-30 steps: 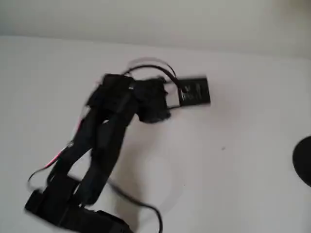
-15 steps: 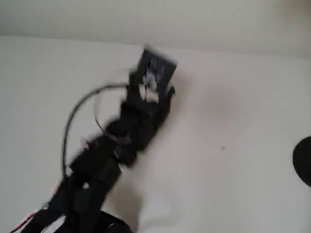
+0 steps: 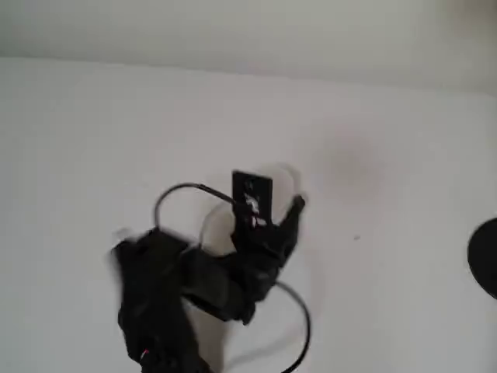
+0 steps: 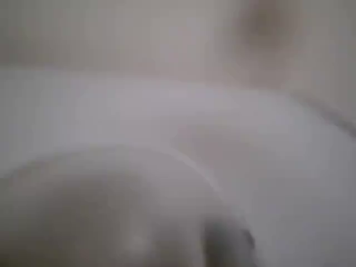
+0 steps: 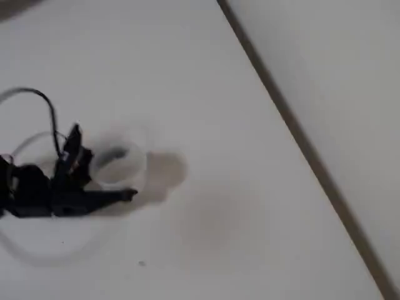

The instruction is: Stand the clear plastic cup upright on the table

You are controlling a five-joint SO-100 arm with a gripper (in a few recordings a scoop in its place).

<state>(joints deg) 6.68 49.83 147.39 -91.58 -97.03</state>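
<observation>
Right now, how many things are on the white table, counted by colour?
Clear: 1, the clear plastic cup, between the fingers of the gripper.
Dark: 1, the dark round object at the right edge of the overhead view, cut off by the frame.
Total: 2 on the table.

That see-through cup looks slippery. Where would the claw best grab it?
Probably across the side wall just under the rim. In the fixed view the cup seems upright, mouth up, with the gripper already straddling it from the left, one finger on each side, so a level sideways approach suits its round wall.
</observation>
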